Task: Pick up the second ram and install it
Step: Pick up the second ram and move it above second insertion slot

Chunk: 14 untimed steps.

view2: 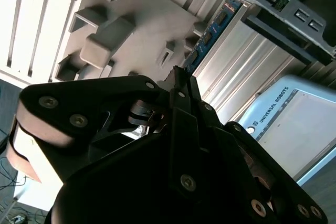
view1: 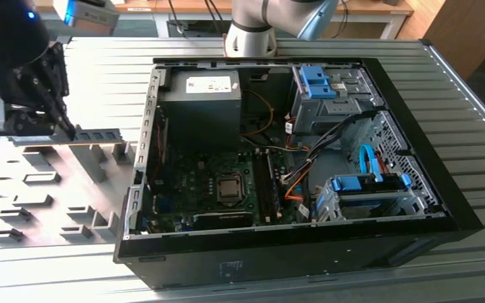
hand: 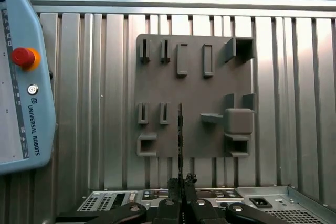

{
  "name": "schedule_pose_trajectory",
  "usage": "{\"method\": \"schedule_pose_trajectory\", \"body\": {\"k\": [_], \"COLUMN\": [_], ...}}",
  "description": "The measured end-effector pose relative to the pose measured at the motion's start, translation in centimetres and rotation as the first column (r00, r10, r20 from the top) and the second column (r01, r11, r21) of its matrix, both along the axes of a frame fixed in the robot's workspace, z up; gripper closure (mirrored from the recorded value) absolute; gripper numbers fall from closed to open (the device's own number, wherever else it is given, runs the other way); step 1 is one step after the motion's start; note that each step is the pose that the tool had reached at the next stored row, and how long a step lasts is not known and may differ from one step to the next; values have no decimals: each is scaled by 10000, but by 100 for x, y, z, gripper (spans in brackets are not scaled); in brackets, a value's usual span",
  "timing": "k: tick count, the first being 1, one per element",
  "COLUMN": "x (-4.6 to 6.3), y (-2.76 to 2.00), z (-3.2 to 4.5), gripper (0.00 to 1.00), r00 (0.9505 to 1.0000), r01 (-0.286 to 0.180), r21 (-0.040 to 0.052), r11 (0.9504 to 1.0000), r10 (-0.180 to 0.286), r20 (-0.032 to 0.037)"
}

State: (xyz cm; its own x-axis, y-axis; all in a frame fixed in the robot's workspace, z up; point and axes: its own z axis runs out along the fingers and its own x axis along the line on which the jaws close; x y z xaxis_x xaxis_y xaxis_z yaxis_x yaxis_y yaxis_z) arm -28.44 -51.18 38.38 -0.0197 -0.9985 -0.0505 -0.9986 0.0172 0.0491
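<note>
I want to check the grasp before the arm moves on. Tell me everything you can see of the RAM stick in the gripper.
The second ram is a thin, long, narrow board, blue with a row of small dark chips on its face. The gripper is shut on its middle, and both ends jut out free, standing on edge. It hangs over the grey slotted holder plate, to the exterior view's left of the open computer case. It does not touch the plate.

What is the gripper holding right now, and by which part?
The second ram, pinched near its middle by the gripper; both ends stick out over the grey fixture plate.
</note>
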Motion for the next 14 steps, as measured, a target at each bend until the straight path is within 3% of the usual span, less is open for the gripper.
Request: {"method": "schedule_pose_trajectory", "body": {"k": [14], "x": [494], "y": [7], "z": [-5], "gripper": [86], "r00": [10000], "r01": [-1], "r21": [0], "r11": [10000], "r10": [1], "r20": [-74]}}
